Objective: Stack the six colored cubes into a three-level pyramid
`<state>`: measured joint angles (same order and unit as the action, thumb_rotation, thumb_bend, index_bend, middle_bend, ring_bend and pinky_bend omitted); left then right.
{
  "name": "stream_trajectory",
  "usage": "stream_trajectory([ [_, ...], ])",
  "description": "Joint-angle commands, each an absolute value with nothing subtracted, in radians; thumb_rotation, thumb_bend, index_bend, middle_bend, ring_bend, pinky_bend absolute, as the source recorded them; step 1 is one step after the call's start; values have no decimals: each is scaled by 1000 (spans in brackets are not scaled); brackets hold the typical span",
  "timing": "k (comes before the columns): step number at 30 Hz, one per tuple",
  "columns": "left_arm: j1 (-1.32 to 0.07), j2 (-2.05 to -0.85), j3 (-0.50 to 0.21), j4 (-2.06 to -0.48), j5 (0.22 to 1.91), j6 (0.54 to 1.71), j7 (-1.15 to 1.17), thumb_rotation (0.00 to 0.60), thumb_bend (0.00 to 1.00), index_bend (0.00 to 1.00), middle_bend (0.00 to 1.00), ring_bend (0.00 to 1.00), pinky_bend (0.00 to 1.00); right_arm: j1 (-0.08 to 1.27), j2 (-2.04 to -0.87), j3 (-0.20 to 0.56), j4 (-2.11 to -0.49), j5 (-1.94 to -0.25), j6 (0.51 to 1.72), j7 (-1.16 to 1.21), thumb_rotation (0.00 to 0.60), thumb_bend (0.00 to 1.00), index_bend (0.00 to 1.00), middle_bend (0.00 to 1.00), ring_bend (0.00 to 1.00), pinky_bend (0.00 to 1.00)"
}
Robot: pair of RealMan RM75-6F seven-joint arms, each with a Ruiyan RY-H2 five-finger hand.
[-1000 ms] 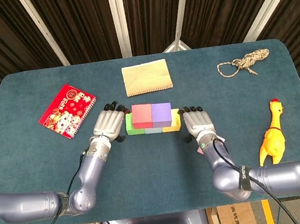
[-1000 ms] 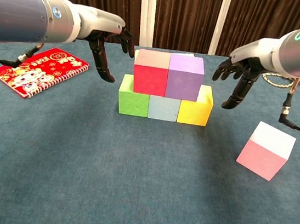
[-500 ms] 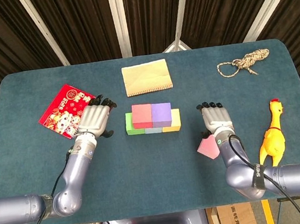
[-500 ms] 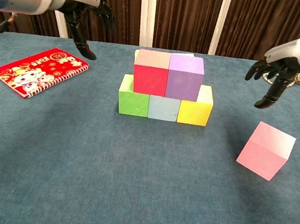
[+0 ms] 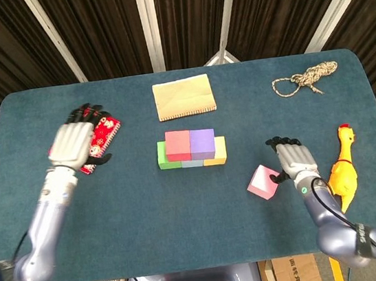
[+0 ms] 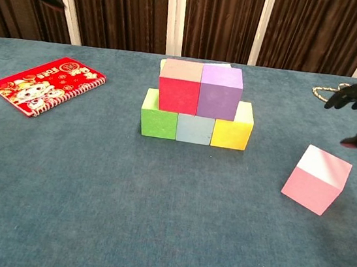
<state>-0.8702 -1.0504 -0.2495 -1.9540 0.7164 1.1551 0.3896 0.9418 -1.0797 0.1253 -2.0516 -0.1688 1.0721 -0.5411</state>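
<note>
**Pink cube apart from the two-level stack**

Pink cube [image 6: 316, 178] sits alone on the blue surface [image 5: 148, 208], well right of the stack. Bottom row: green cube [image 6: 159, 114], light blue cube [image 6: 194, 128], yellow cube [image 6: 233, 127], touching. Upper row: red cube [image 6: 179, 86] and purple cube [image 6: 220, 91], side by side. Right hand [image 5: 296, 160] hovers just beside the pink cube, fingers [image 6: 346, 97] spread, holding nothing. Left hand [image 5: 72, 142] is raised over the red booklet [image 6: 45, 84], fingers apart, empty.
</note>
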Motion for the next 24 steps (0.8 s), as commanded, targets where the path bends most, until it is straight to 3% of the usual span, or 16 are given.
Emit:
stream_trajectory([
  [1,-759,-946,-236,-1965,837,1146,243,600,209,194,66,0,65,894,-1058,100,-2108,-214,1094,-509,600,340,117,89,0,0],
  [10,-632,-885,-211,-1950,1030,1192,70,600,210,191,66,0,64,850,-1153,83,-2096,-256,1167,-477,600,339,112,88,0,0],
  [17,-553,-824,-142,-1981,1115,1216,121,600,210,191,68,0,64,840,-1253,89,-2056,-265,1263,-507,600,339,107,84,0,0],
  [21,-409,-917,-93,-1910,1304,1436,20,600,210,191,70,0,64,844,-1291,99,-2047,-241,1278,-539,600,338,107,82,0,0],
  [24,-349,-989,-74,-1818,1381,1528,-37,600,210,191,70,0,64,846,-1308,108,-2033,-217,1286,-556,600,338,107,81,0,0],
])
